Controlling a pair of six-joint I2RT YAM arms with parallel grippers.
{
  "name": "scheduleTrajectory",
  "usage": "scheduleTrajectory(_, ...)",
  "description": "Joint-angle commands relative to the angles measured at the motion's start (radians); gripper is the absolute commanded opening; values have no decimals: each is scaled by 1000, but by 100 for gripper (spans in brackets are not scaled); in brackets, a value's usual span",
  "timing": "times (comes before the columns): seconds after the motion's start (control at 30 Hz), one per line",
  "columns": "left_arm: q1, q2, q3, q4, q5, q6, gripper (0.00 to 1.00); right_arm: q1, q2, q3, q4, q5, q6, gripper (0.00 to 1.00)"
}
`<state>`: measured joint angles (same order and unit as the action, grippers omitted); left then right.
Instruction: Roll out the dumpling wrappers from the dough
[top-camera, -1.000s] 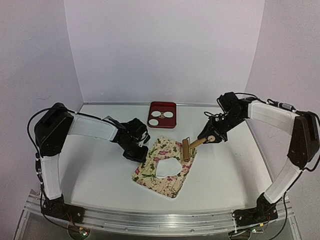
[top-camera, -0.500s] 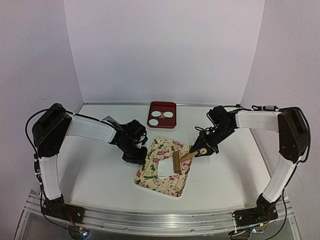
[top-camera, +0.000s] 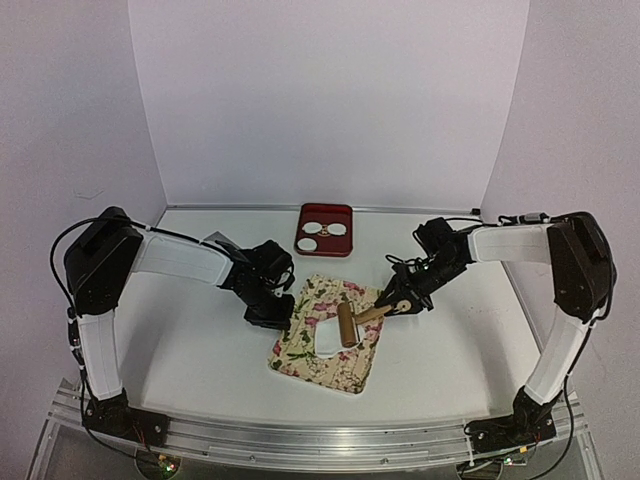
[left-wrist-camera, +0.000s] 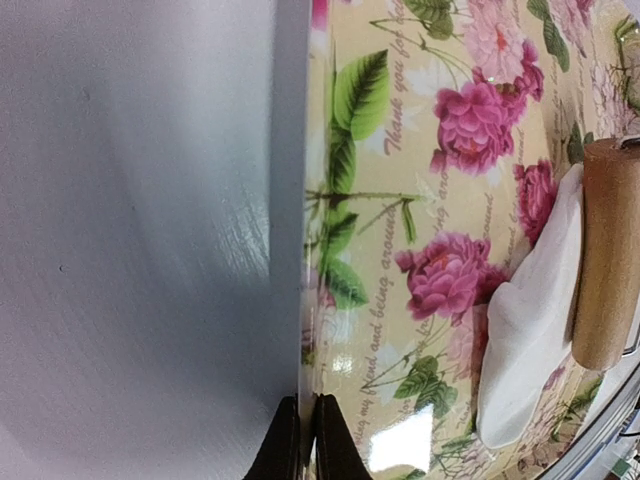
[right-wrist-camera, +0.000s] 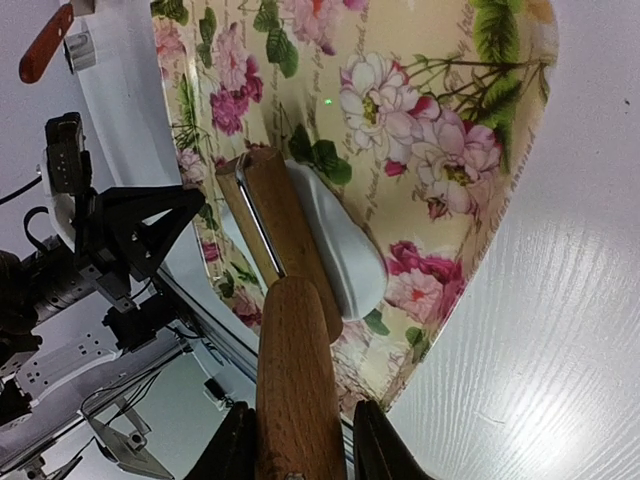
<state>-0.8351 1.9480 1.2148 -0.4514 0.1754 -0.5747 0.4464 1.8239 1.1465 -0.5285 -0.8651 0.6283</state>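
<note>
Lying on the floral mat (top-camera: 298, 348), the dough (top-camera: 327, 340) is stretched parallel to the rolling pin (top-camera: 346, 325), gripped by the right gripper (top-camera: 400, 303); the left gripper (left-wrist-camera: 301, 410) is closed at the mat's edge.

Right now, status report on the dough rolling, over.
Left fingers shut at the floral mat's edge. Right fingers shut on the rolling pin's handle, roller on the dough. Nothing in the way.

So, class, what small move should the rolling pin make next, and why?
Probably push the rolling pin across the dough toward the left gripper: the right gripper holds its handle, and its roller covers only the middle of the dough.
</note>
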Motion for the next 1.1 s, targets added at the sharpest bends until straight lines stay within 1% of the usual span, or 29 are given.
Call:
scheduleTrajectory(0.0,-12,5,-26,-62,-32,-3,0,92,209,-5,-145,271,17,0)
scheduleTrajectory(0.07,-11,7,-24,-65,-32,2,0,114,285,38,-146,262,19,0)
scheduleTrajectory(0.1,-11,8,-24,-67,-31,2,0,105,282,32,-147,270,18,0)
scheduleTrajectory(0.17,-11,12,-28,-68,-32,-2,0,64,218,-12,-159,299,5,0)
scheduleTrajectory(0.23,-12,10,-39,-54,-31,-13,0,-3,137,-77,-183,333,-21,0)
scheduleTrajectory(0.3,-12,7,-42,-44,-33,-19,0,-31,97,-107,-199,352,-41,0)
scheduleTrajectory(0.37,-11,5,-37,-41,-36,-18,0,-10,132,-94,-196,327,-30,0)
scheduleTrajectory(0.5,-11,16,-21,-49,-31,-5,0,127,296,30,-167,315,17,0)
scheduleTrajectory(0.53,-11,19,-15,-56,-30,-2,0,138,320,45,-169,320,20,0)
scheduleTrajectory(0.6,-11,22,-10,-62,-31,2,0,111,292,29,-171,352,19,0)
scheduleTrajectory(0.73,-12,24,-6,-53,-42,-6,0,-24,156,-90,-204,401,-31,0)
scheduleTrajectory(0.8,-11,27,-2,-48,-41,-9,0,-42,145,-98,-222,415,-51,0)
scheduleTrajectory(0.87,-12,28,0,-45,-42,-9,0,-12,203,-74,-221,390,-40,0)
scheduleTrajectory(1.0,-11,29,5,-56,-45,-6,0,98,346,22,-202,373,18,0)
scheduleTrajectory(1.07,-12,26,4,-57,-49,-8,0,105,359,35,-209,383,27,0)
